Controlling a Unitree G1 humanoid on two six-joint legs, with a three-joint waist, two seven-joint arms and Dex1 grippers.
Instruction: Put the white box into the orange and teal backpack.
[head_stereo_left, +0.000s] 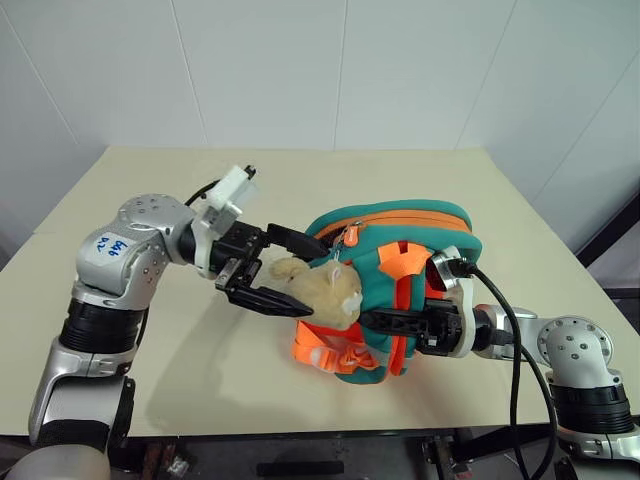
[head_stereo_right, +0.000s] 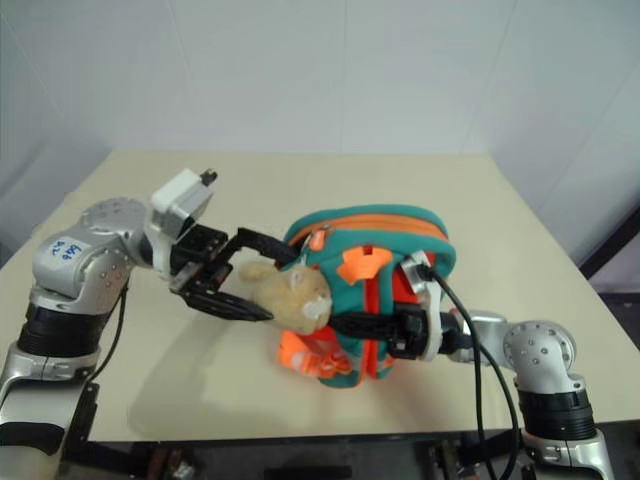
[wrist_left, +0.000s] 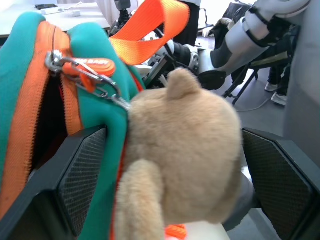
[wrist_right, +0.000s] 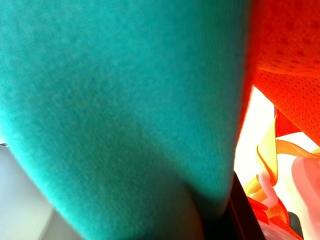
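Observation:
The orange and teal backpack (head_stereo_left: 400, 235) stands on the beige table (head_stereo_left: 180, 370), its orange zipper line along the top and a tan plush bear (head_stereo_left: 318, 290) hanging at its left side. My left gripper (head_stereo_left: 315, 278) is open, one finger above the bear near the zipper pull and one below it. In the left wrist view the bear sits between the two black fingers (wrist_left: 82, 175). My right gripper (head_stereo_left: 375, 320) is shut on the backpack's lower front fabric, with teal cloth (wrist_right: 125, 100) right against its camera. The white box is hidden or out of view.
Orange webbing straps and buckles (head_stereo_left: 330, 350) spill from the backpack's bottom toward the table's near edge. A black cable (head_stereo_left: 515, 340) loops over my right wrist. White walls stand behind the table, and bare tabletop lies at the far side and left.

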